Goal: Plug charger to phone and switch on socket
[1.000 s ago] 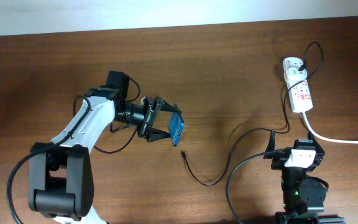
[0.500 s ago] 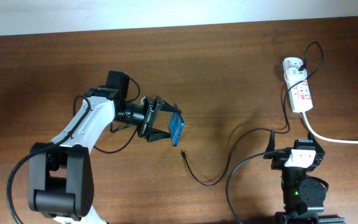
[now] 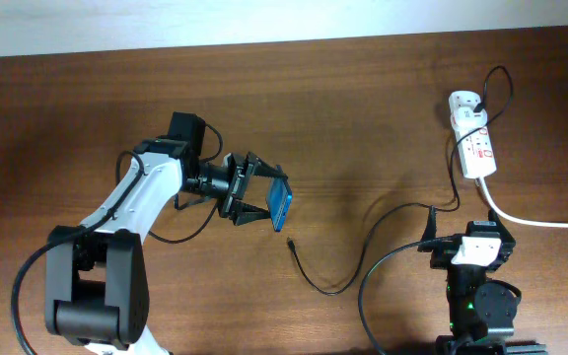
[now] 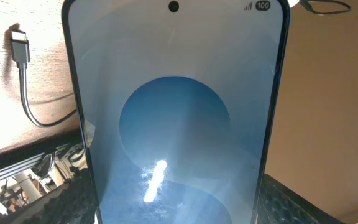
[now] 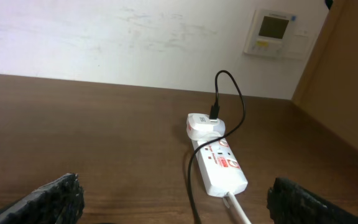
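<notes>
Zero movement over the last second. The left gripper [image 3: 270, 198] is still clamped on the edges of the phone [image 3: 282, 201], holding it tilted up off the table [image 3: 363, 99], just left of centre. Its screen is lit, pale blue with a darker circle. The charger [image 3: 291, 244] tip lies loose at the phone's 5 o'clock, so it's not plugged in yet. The right gripper [image 5: 176, 200] is spread wide and empty, with the socket [image 5: 219, 165] at its 12 o'clock.

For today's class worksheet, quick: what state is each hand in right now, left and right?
The left hand: closed on the phone.
The right hand: open, holding nothing.
</notes>
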`<state>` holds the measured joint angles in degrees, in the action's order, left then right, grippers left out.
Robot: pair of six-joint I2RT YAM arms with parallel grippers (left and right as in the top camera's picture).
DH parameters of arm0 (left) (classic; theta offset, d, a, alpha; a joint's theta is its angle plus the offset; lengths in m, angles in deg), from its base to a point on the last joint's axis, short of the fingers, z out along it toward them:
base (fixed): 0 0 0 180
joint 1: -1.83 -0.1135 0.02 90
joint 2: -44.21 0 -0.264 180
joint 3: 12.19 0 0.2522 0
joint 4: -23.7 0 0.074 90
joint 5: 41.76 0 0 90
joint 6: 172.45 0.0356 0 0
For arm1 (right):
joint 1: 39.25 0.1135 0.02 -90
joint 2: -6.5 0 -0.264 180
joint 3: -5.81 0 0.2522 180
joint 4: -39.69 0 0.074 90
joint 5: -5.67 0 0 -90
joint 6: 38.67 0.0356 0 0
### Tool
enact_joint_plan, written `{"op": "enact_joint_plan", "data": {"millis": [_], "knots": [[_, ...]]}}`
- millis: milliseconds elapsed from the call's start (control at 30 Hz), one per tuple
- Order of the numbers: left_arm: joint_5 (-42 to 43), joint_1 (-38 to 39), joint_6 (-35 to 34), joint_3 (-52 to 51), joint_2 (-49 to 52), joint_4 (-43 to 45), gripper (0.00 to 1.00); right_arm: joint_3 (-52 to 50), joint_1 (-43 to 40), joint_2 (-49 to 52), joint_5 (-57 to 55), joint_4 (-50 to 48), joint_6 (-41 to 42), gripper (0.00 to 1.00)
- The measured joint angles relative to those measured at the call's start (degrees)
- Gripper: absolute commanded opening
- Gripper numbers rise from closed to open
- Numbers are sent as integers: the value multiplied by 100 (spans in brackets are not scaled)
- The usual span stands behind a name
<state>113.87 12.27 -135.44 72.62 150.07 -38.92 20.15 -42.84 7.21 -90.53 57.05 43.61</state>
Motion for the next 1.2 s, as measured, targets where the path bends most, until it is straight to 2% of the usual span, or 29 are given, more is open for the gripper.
{"op": "enact_joint_plan", "data": {"millis": [1200], "knots": [[-2, 0, 0, 0, 0, 0, 56, 0, 0, 0, 0, 0, -2, 99]]}}
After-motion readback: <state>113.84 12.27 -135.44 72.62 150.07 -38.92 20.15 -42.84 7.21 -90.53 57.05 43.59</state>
